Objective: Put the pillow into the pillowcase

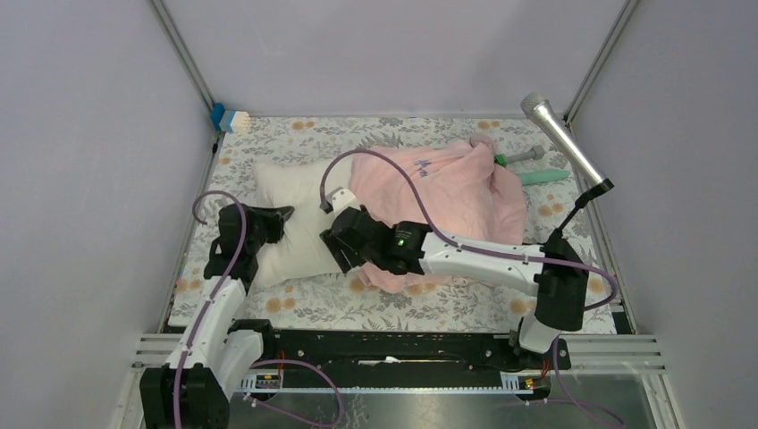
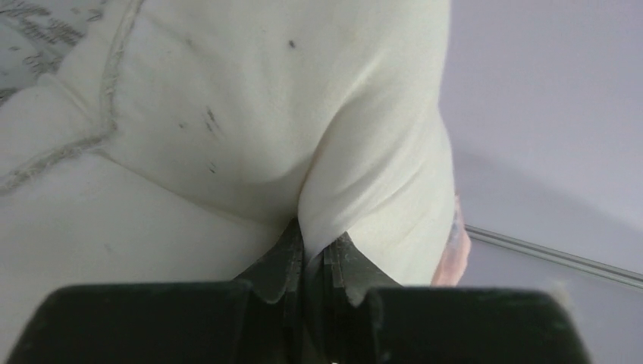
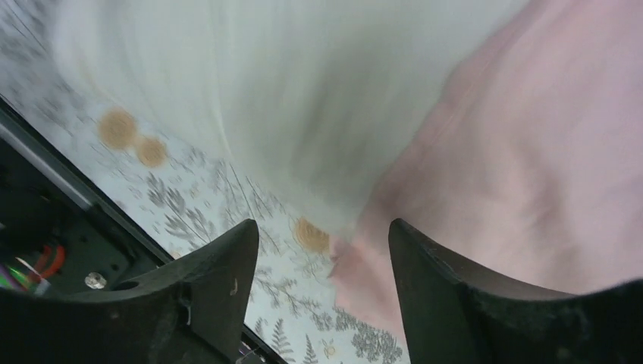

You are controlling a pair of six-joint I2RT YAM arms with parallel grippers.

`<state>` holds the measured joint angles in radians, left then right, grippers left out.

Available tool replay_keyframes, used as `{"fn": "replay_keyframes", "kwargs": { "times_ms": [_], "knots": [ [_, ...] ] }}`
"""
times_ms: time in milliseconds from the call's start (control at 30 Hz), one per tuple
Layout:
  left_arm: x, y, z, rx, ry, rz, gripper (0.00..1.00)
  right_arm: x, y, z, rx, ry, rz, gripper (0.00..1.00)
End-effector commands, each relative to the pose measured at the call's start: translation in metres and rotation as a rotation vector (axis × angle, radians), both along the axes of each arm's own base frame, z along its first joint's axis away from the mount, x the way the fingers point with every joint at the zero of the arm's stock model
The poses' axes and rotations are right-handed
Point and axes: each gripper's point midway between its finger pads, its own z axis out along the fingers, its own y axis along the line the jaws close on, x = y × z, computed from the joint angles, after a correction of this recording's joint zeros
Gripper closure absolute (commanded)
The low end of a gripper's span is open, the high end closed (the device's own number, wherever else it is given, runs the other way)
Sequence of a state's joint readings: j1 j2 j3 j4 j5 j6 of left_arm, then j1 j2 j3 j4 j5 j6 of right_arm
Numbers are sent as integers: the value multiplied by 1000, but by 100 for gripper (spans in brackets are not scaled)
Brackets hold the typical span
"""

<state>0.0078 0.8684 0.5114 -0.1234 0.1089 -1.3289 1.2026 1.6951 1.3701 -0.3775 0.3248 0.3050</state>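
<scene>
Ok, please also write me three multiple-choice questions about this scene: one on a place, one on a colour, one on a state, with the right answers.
1. In the top view, where does the pillowcase lie relative to the pillow?
A) toward the right side of the picture
B) toward the left side of the picture
C) hanging on the back wall

2. What colour is the pillowcase?
A) dark green
B) pale pink
C) black

3. What is the state of the left gripper?
A) wide open in the air
B) shut on a cup
C) shut on a fold of the pillow

Answers:
1 A, the pink fabric lies over the pillow's right end.
2 B, the top and right wrist views both show pale pink cloth.
3 C, the left wrist view shows its jaws pinched together on cream fabric.
</scene>
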Motion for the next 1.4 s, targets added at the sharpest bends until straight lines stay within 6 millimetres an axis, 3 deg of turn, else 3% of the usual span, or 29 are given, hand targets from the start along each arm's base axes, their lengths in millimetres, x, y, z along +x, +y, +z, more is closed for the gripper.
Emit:
{"fn": "replay_keyframes", "kwargs": {
  "times_ms": [0, 67, 167, 300, 333, 533, 967, 1100, 1233, 1300, 1367],
  "knots": [
    [-30, -8, -52, -26, 119, -34, 100, 31, 7, 113, 175, -184, -94, 24],
    [-39, -10, -67, -34, 144, -45, 100, 58, 0, 127, 147, -235, -168, 22],
    [-49, -12, -83, -44, 167, -50, 100, 101, -5, 133, 74, -323, -257, 22],
    [-57, -15, -96, -54, 191, -65, 100, 152, -5, 118, -61, -398, -347, 22],
    [-59, -15, -99, -55, 196, -68, 100, 162, -3, 123, -64, -411, -364, 23],
    [-66, -21, -110, -72, 212, -98, 100, 209, -3, 104, -205, -430, -428, 26],
    [-65, -26, -114, -75, 213, -133, 100, 227, -44, 62, -313, -362, -521, 39],
    [-67, -26, -116, -75, 216, -135, 100, 235, -42, 62, -312, -368, -520, 51],
    [-68, -26, -116, -73, 220, -139, 100, 249, -37, 76, -306, -413, -517, 59],
    [-69, -27, -116, -69, 220, -144, 100, 258, -33, 83, -298, -433, -503, 68],
    [-71, -26, -115, -63, 221, -146, 100, 263, -28, 86, -288, -438, -471, 84]
  ]
}}
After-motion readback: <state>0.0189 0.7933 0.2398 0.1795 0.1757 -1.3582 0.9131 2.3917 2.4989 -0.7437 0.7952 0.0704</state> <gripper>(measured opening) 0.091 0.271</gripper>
